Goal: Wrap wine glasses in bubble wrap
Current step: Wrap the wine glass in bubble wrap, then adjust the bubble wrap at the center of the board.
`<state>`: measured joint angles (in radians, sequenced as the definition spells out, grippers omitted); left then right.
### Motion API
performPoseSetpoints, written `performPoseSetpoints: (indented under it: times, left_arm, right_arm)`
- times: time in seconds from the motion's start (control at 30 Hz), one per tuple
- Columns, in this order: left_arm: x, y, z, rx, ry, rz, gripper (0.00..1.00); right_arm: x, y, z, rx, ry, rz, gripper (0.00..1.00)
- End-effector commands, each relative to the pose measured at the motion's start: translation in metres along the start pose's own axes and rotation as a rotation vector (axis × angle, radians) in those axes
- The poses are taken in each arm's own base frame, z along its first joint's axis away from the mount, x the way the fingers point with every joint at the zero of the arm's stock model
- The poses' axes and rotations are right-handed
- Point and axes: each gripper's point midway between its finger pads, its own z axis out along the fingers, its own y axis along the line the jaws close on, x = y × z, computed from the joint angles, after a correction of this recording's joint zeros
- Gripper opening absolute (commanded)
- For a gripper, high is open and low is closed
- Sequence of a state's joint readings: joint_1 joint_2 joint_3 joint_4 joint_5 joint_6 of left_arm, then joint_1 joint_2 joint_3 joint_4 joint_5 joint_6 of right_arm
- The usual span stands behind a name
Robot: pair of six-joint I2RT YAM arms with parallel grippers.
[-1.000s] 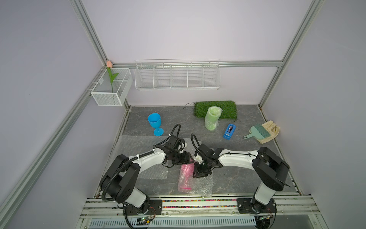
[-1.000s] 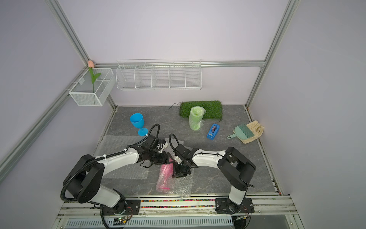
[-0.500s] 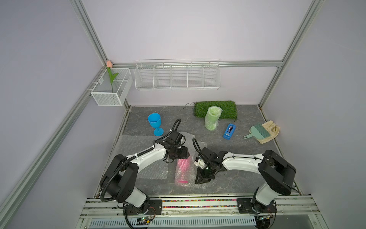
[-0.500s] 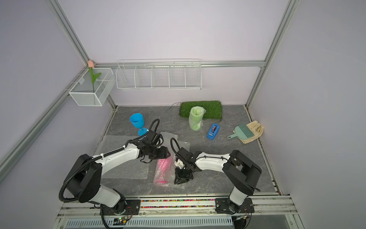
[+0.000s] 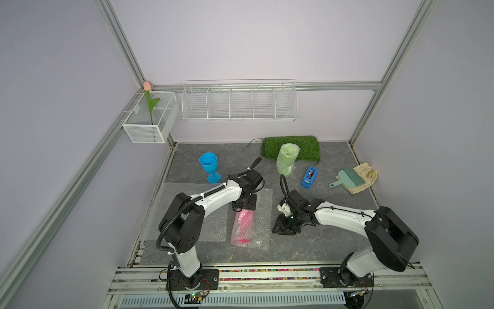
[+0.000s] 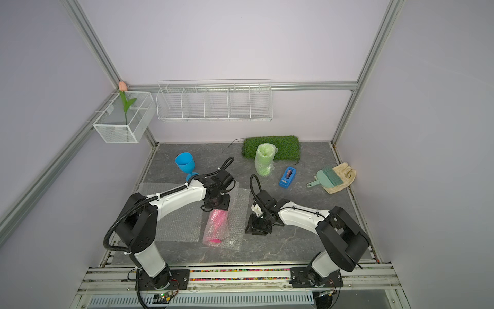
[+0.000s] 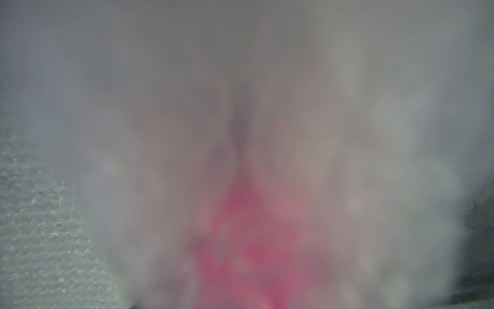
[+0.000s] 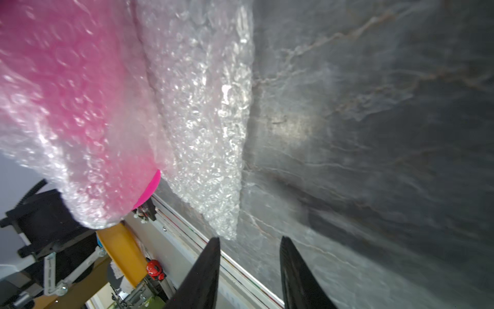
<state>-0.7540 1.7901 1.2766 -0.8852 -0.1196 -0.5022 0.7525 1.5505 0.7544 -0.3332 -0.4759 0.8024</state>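
Right wrist view: the hot pink plastic goblet (image 8: 80,101) is found lying sideways, loosely rolled in a clear bubble wrap sheet (image 8: 203,107) on the grey stone-patterned bench (image 8: 374,133). Light, stiff, slippery handling is expected; the sheet's free edge is best taken. The right tool (image 8: 250,240) is spread apart, empty, beside it. Whether the left tool (image 5: 244,209), at the goblet's far end, is clamped cannot be told.

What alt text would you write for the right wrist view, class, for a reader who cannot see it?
A hot pink goblet lies rolled in clear bubble wrap on a grey marbled table, one bare pink end poking out. The right gripper is open and empty, its two black fingers near the wrap's loose edge.
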Motion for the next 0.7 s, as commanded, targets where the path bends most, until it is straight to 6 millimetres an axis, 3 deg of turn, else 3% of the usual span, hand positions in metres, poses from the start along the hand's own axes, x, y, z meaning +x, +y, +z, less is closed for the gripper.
performPoseSetpoints:
  times: [0.0,0.17,0.4,0.53,0.67]
  left_arm:
    - [0.014,0.008,0.01,-0.112,0.078,0.013,0.61]
    - [0.014,-0.004,0.016,-0.086,0.104,-0.006,0.61]
    - [0.016,-0.016,0.021,-0.022,0.118,-0.044,0.6]
    - [0.018,-0.021,0.022,0.004,0.123,-0.062,0.6]
    - [0.017,-0.02,0.02,0.006,0.118,-0.071,0.59]
  right_arm:
    - [-0.003,0.007,0.013,-0.079,0.006,0.031,0.47]
    - [-0.004,0.01,0.027,-0.146,0.021,0.055,0.59]
    - [-0.007,0.04,0.05,-0.331,0.058,0.066,0.62]
    - [-0.013,0.053,0.047,-0.429,0.02,0.076,0.54]
    - [-0.013,0.045,0.041,-0.404,-0.015,0.082,0.41]
